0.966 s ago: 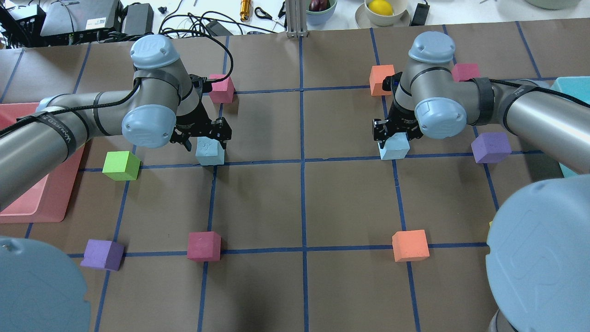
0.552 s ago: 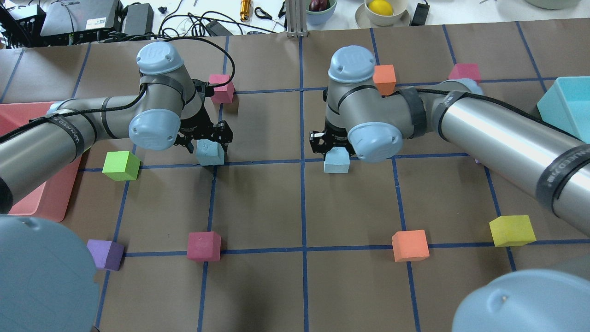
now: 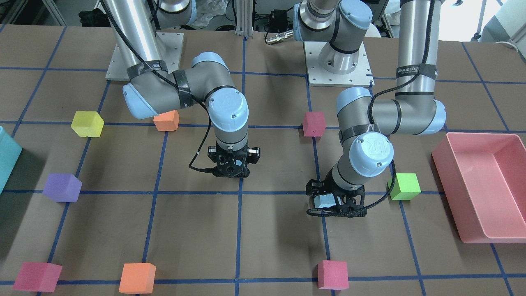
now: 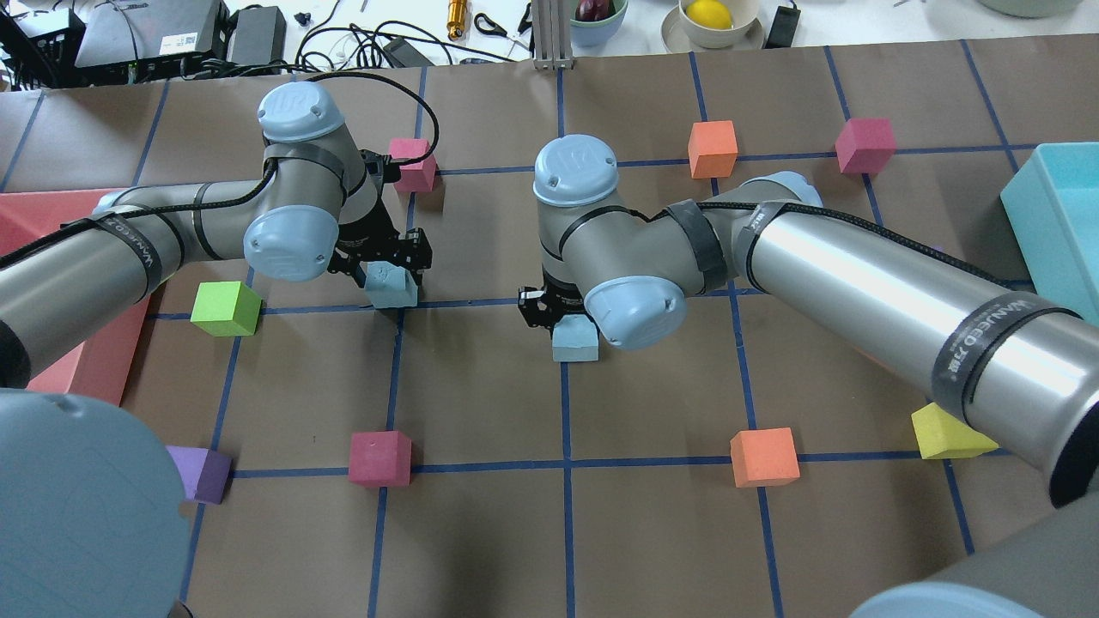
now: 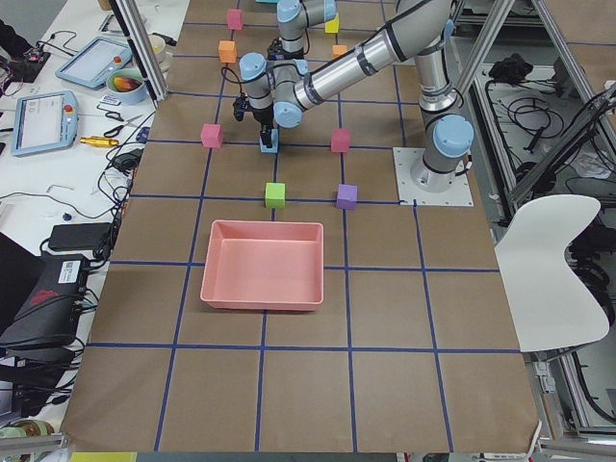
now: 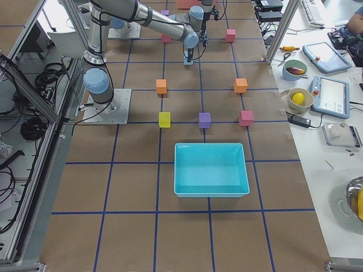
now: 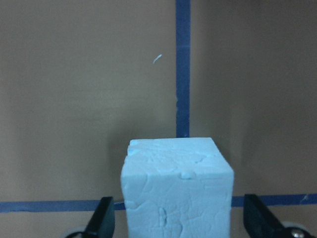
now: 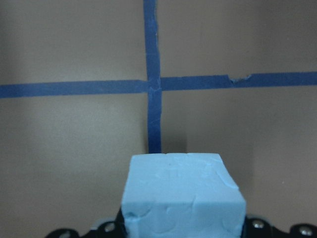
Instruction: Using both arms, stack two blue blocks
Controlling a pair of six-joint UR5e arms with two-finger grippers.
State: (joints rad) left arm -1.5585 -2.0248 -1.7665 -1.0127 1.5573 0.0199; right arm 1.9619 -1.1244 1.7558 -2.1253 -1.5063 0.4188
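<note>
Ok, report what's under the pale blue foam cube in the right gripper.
Brown paper and crossing blue tape lines show past the cube, no other block. The spot directly beneath is hidden by the cube itself.

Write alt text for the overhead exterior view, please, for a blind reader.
The right arm grips a pale blue block at the centre grid line, while the open fingers of the left arm straddle a second blue block on the brown table. Other coloured blocks lie scattered around.

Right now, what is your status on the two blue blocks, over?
Right gripper shut on one blue block, near centre line. Left gripper open, straddling the other blue block. Only bare paper between them.
</note>
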